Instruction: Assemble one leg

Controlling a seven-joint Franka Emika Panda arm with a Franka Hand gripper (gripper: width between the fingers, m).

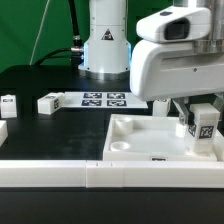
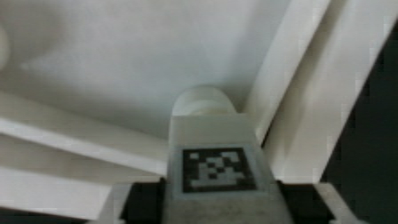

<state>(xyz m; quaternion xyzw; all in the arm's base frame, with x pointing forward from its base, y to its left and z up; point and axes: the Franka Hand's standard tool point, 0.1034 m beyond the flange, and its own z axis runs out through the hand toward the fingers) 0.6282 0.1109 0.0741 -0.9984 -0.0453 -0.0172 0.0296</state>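
My gripper (image 1: 203, 118) is shut on a leg (image 1: 205, 128), a small white block with a black-and-white tag, and holds it upright over the right corner of the large white recessed panel (image 1: 135, 140). In the wrist view the leg (image 2: 215, 150) fills the space between my dark fingers (image 2: 150, 200), its rounded tip pointing down at the panel floor (image 2: 125, 55) close to the raised rim (image 2: 294, 70). Three more legs lie on the black table at the exterior view's left, one (image 1: 48, 103) nearer the middle and two (image 1: 9, 105) at the edge.
The marker board (image 1: 103, 99) lies flat behind the panel, in front of the arm's white base (image 1: 105, 45). A long white barrier (image 1: 60, 172) runs along the front edge. A round socket (image 1: 120, 146) shows in the panel's near left corner.
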